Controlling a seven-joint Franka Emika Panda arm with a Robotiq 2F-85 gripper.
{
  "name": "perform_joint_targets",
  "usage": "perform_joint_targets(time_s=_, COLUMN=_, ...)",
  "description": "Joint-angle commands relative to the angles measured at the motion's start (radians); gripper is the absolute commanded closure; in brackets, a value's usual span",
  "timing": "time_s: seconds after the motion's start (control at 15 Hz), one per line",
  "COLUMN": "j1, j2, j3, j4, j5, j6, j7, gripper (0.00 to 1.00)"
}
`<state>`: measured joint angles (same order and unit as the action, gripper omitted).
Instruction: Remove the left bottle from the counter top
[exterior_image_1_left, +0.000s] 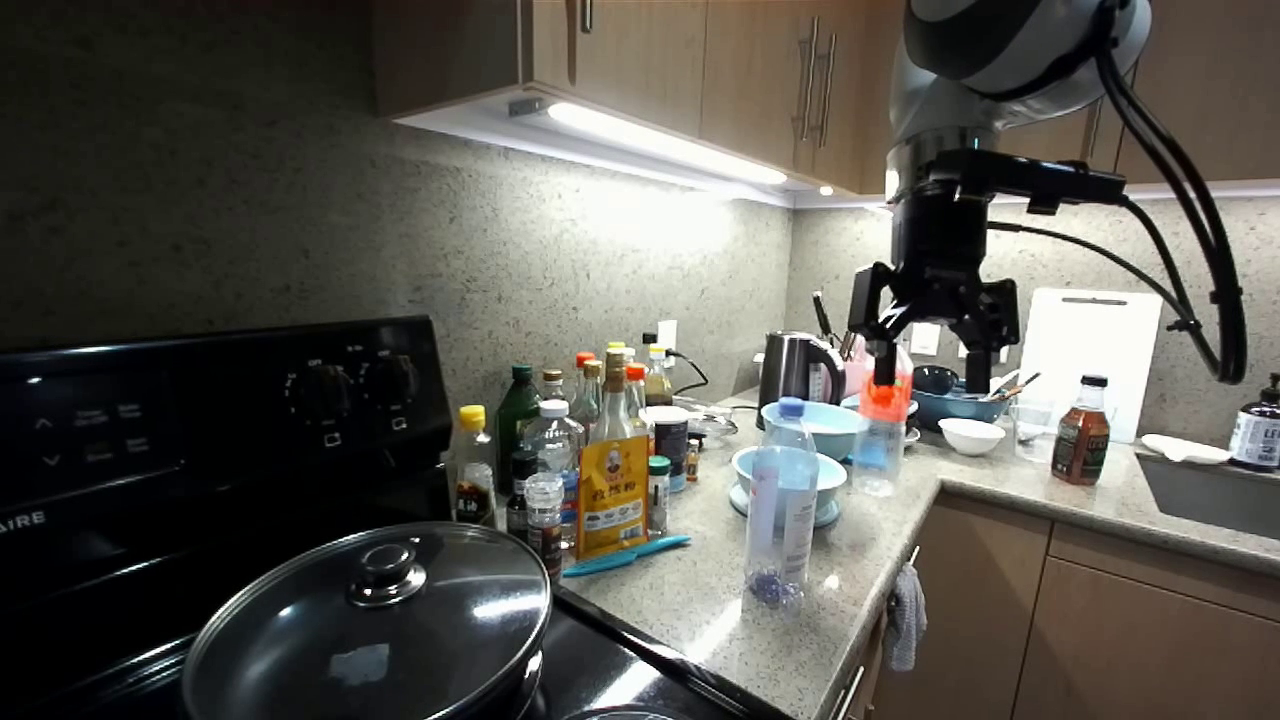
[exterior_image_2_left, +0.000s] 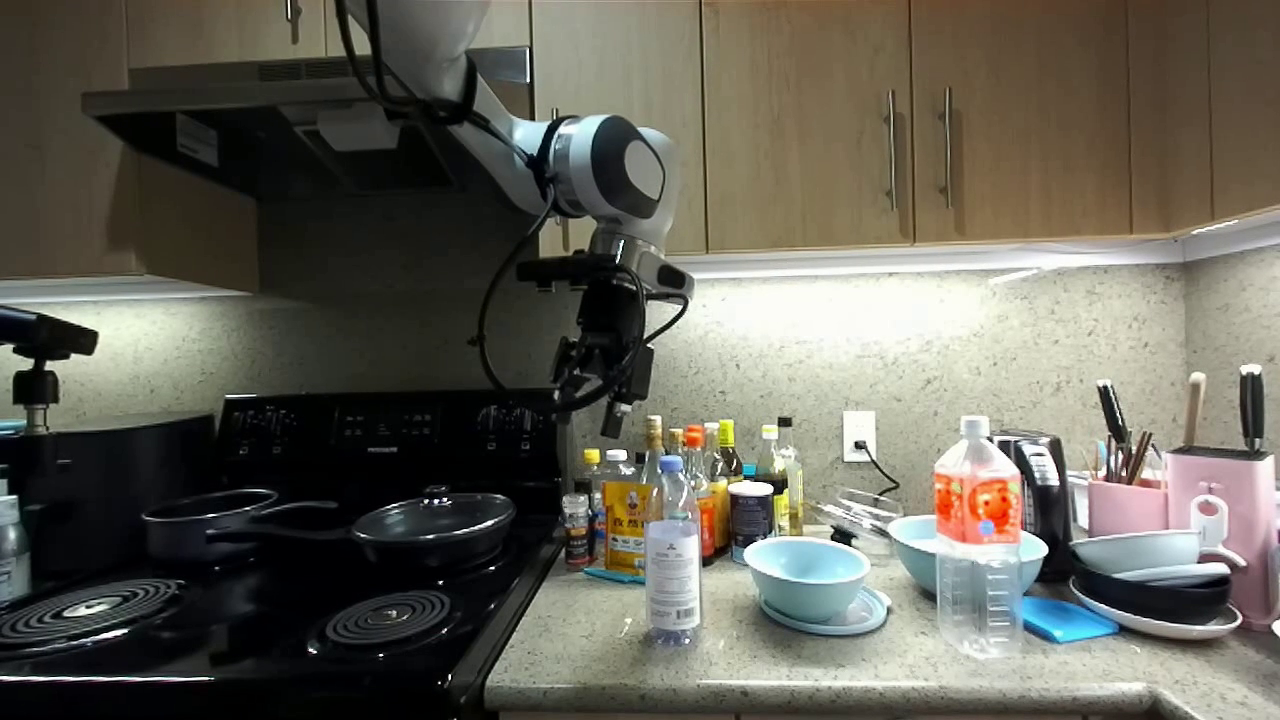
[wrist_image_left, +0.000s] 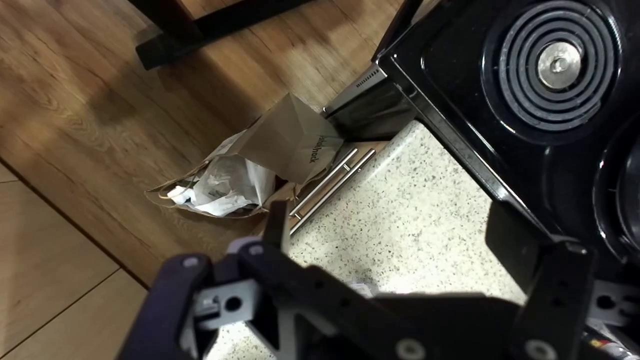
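The left bottle (exterior_image_1_left: 782, 510) is tall, translucent and whitish with a blue cap and a pale label. It stands upright on the grey speckled counter top (exterior_image_1_left: 690, 610), near the stove, and also shows in an exterior view (exterior_image_2_left: 673, 575). My gripper (exterior_image_1_left: 930, 368) is open with nothing between its fingers. In an exterior view my gripper (exterior_image_2_left: 592, 405) hangs above and to the left of the bottle's cap. In the wrist view my gripper (wrist_image_left: 395, 235) is over the counter top (wrist_image_left: 400, 210); only a small pale sliver shows at the gripper's edge, and I cannot tell what it is.
Several condiment bottles (exterior_image_2_left: 710, 490) stand behind the bottle along the wall. Teal bowls (exterior_image_2_left: 806, 575) and a large clear bottle with an orange label (exterior_image_2_left: 978, 540) stand to its right. The stove (exterior_image_2_left: 300, 640) holds a lidded pan (exterior_image_2_left: 433, 525). Cabinets (exterior_image_2_left: 800, 120) hang above.
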<state>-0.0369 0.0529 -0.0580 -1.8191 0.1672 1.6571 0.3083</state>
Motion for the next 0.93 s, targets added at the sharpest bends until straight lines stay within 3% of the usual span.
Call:
perform_joint_targets(time_s=0.0, j1=-0.023, j2=0.052, j3=-0.013, j4=0.045, j5=0.052, j6=0.035, j7=-0.059, gripper=0.00)
perform_joint_targets(time_s=0.53, j1=-0.071, j2=0.198, j3=-0.038, j4=0.209, j5=0.152, j6=0.021, j7=-0.128, gripper=0.00)
perform_joint_targets(time_s=0.87, j1=-0.070, j2=0.208, j3=-0.038, j4=0.218, j5=0.136, j6=0.030, j7=-0.099, gripper=0.00)
